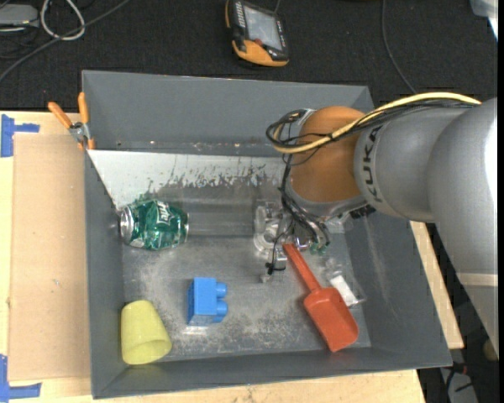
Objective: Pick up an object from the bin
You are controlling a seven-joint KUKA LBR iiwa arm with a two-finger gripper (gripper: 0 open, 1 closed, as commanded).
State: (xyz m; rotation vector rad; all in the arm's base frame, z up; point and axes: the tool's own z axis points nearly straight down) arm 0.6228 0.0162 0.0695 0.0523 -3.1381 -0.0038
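My gripper (273,250) hangs low near the middle of the bin, right beside the upper end of the handle of an orange-red toy scoop (323,307), whose blade lies toward the bin's lower right. A small clear and white thing (343,288) lies just right of the scoop's handle. The fingers look close together with nothing visible between them, though the wrist hides part of them.
A crushed green can (154,223) lies at the left, a blue toy brick (207,300) in the lower middle, and a yellow cup (144,332) on its side in the lower left corner. The arm with its orange cover reaches in from the right.
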